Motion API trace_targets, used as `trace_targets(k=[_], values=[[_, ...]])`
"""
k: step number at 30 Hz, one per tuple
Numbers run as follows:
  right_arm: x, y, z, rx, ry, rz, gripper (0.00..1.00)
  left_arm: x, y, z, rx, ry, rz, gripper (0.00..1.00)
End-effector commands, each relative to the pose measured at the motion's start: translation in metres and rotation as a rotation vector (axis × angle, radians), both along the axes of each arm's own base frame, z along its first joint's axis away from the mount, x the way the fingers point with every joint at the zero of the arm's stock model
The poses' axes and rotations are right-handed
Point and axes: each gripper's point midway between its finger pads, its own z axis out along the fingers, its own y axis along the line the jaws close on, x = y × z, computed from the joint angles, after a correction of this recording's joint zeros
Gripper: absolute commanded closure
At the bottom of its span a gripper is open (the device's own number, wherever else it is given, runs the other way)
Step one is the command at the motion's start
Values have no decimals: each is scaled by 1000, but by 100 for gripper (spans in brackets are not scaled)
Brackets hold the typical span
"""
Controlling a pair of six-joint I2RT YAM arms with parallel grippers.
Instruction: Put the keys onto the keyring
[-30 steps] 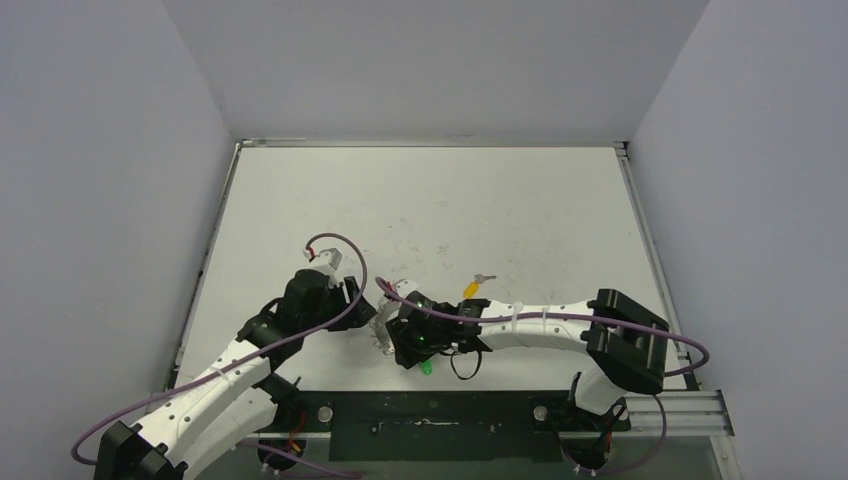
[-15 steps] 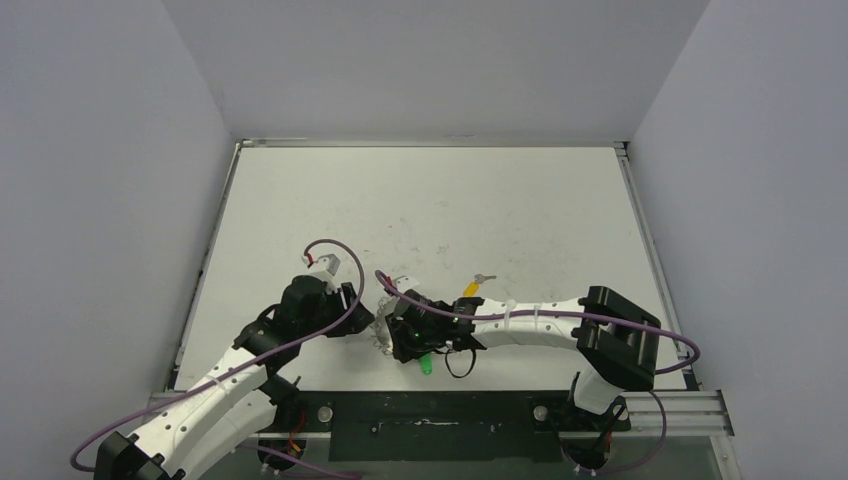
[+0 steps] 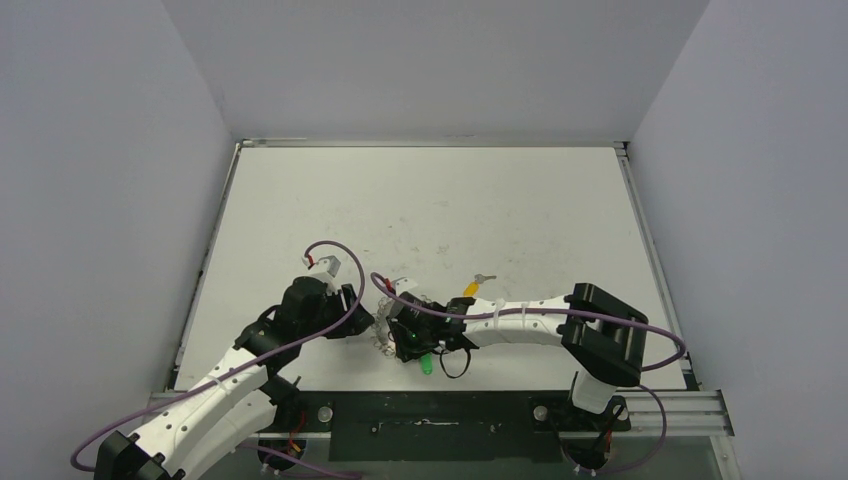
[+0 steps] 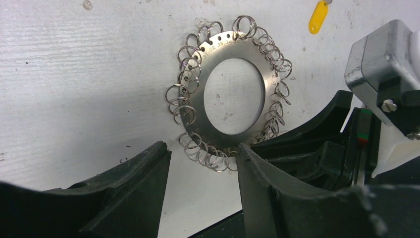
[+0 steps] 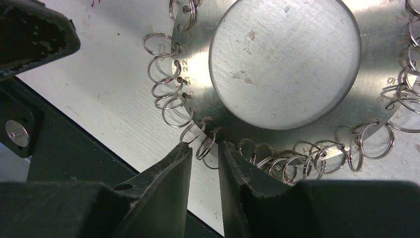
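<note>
Silver keyring [image 4: 225, 47] lies flat near the tabletop's [image 3: 450, 200] near edge, with the green key [image 3: 427, 366] and yellow key [image 3: 470, 288] loose nearby. The right tool [image 5: 204, 153], jaws narrow, flanks one rim loop. The left tool [image 4: 203, 163] stands half-wide at the rim. The step in hand looks like seizing a loop. Next comes a firm pinch, then threading a key.

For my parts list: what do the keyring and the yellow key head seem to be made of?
Keyring: apparently brushed steel, silver with fine grain lines and stamped numbers. Yellow key head: probably glossy plastic, smooth and evenly coloured, though it is small here.
</note>
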Motion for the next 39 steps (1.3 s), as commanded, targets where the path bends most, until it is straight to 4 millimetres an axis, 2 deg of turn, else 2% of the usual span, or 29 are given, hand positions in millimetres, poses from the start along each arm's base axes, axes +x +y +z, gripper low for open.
trace_targets(k=[1, 5, 11, 26, 39], values=[[10, 12, 13, 29, -41, -21, 72, 4, -1, 4, 4, -25, -3, 50], [10, 14, 10, 27, -35, -17, 73, 4, -1, 4, 9, -25, -5, 50], [8, 14, 12, 30, -30, -12, 80, 5, 0, 5, 13, -32, -3, 50], [3, 11, 12, 24, -18, -11, 72, 6, 2, 5, 23, -39, 0, 50], [1, 8, 4, 9, -8, -9, 78, 9, 2, 8, 24, -52, 3, 50]])
